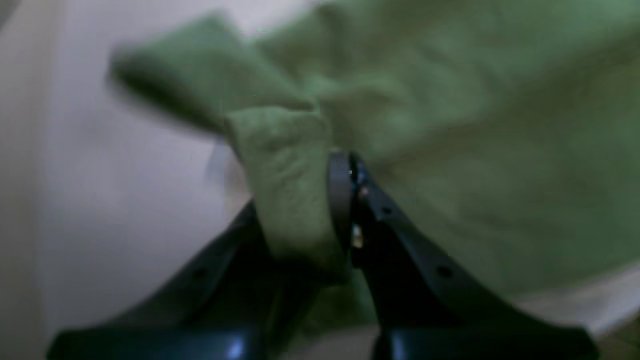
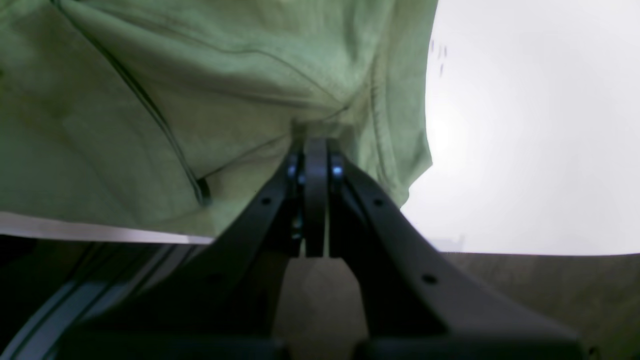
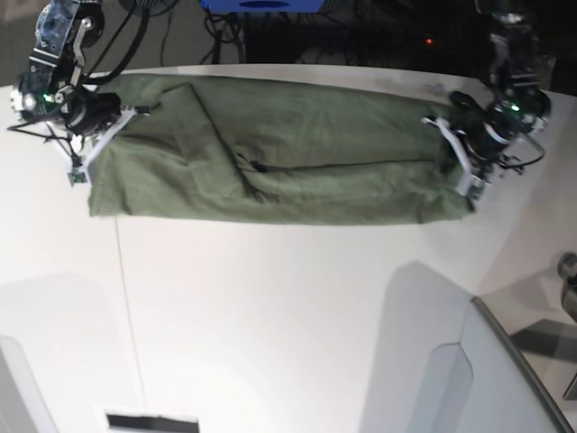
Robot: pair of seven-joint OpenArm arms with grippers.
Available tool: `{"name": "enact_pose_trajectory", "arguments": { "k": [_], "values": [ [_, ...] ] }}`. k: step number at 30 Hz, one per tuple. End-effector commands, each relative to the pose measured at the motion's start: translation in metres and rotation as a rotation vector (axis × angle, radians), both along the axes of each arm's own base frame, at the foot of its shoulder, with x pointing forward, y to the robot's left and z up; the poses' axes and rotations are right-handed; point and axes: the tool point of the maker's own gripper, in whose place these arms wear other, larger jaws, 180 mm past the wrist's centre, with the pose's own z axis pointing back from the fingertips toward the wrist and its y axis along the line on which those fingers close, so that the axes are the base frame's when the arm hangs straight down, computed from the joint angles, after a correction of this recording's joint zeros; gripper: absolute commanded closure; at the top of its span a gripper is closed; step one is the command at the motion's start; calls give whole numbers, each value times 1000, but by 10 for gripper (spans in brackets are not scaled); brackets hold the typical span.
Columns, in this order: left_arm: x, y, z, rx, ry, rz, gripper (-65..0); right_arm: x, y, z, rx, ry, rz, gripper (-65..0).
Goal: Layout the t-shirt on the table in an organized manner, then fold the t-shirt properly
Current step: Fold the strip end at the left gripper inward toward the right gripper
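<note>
Folding underway: t-shirt point(image 3: 270, 162) lies as a long band across the far tabletop point(image 3: 288, 307). Left tool point(image 1: 345, 200) is pinched on one end's cloth, right tool point(image 2: 315, 165) clamped on the other. Next, I'd judge, only one end travels, in toward the middle. Grey raised panel point(image 3: 505, 379) sits near, well clear.
</note>
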Motion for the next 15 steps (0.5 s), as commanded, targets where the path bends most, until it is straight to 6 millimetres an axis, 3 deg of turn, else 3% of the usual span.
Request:
{"name": "enact_pose_trajectory", "arguments": {
  "k": [1,4,9,15],
  "values": [
    [12,-9,13,9,-51,-18,0,9,-2,7,-6,-35,5,-8],
    [17,-41,18,-8,-59,-58,0,9,-2,7,-6,-35,5,-8],
    [35,-78,24,-27,-73,-79,0,8,-2,7,-6,-34,5,-8],
    [38,-128,21,-84,-68,-144,0,9,-2,7,-6,-35,5,-8]
  ]
}}
